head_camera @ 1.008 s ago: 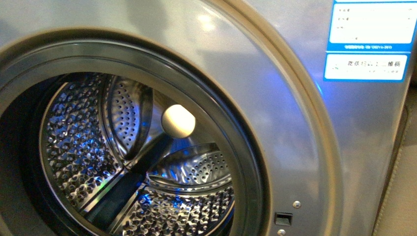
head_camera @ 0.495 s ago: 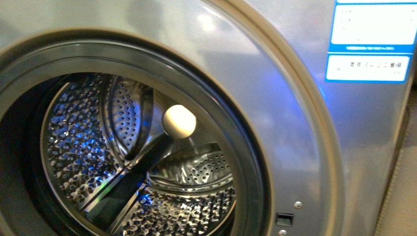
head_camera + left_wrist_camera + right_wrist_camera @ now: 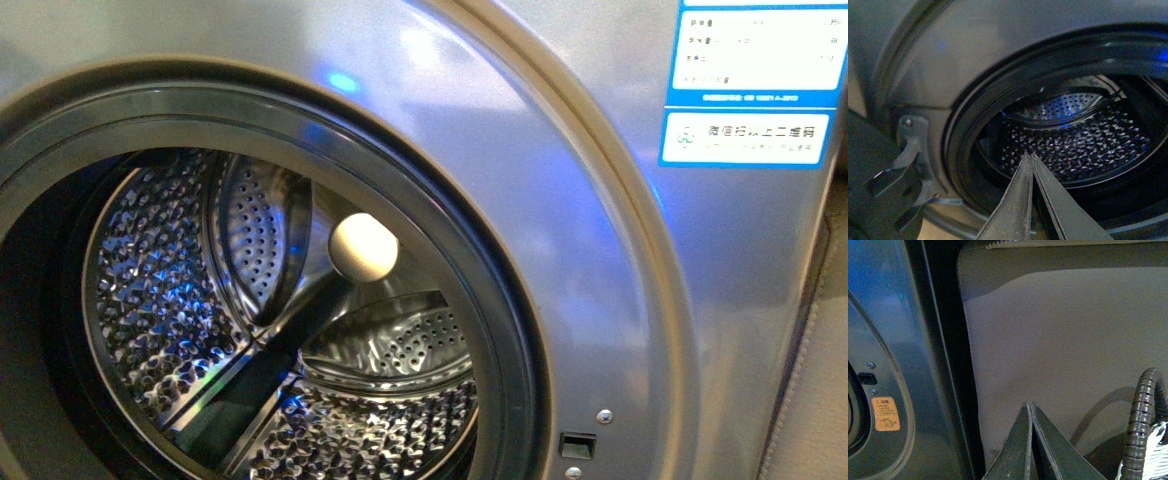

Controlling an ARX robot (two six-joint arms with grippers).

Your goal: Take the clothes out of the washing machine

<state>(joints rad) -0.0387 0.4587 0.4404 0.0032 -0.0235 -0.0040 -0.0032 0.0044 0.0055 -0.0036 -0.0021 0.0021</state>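
— Little has moved since the earlier frame: the front view has shifted a touch, and a blue glint now shows on the washing machine [image 3: 560, 230] above the door ring. What of the hands?

— Left gripper [image 3: 1031, 156] has its fingers pressed together, holding nothing, aimed at the open drum [image 3: 180, 300]. Right gripper [image 3: 1030, 405] likewise pinched together and bare, facing a plain wall beside the machine.

— The clothes?

— None visible; the drum looks bare in both views. I judge collection either finished or the garment out of sight.

— Surroundings?

— Blue-white stickers [image 3: 750, 90], orange label [image 3: 885, 414], a corrugated hose [image 3: 1140, 425].
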